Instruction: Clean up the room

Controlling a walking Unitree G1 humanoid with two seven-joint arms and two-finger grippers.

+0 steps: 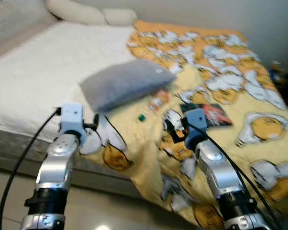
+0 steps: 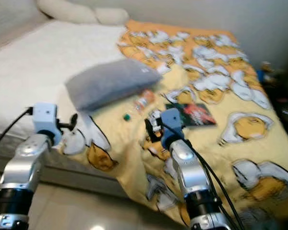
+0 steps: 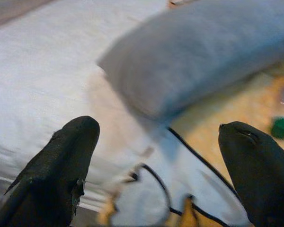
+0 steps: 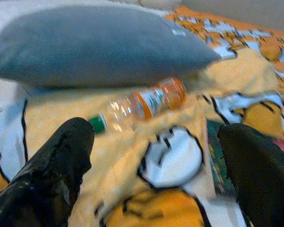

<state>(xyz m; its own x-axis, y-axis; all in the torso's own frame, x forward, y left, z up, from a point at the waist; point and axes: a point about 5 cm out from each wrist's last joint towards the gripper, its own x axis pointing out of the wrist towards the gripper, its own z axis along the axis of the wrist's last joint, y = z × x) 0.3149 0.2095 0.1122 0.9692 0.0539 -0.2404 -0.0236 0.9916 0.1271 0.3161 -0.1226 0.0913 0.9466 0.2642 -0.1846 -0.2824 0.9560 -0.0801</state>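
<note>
Grey pillow (image 1: 126, 82) lies beside bottle (image 4: 141, 103); both claws (image 3: 161, 161) (image 4: 156, 165) gape empty.

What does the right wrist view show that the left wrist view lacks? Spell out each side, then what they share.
The right wrist view has the whole plastic bottle lying on its side with its orange label, plus the edge of a dark book near the right gripper. The left wrist view has a broad stretch of white bed sheet ahead of the left gripper, and of the bottle just the green cap and part of the clear body. Both share the grey pillow, the yellow patterned blanket, and two black fingers spread apart.
</note>
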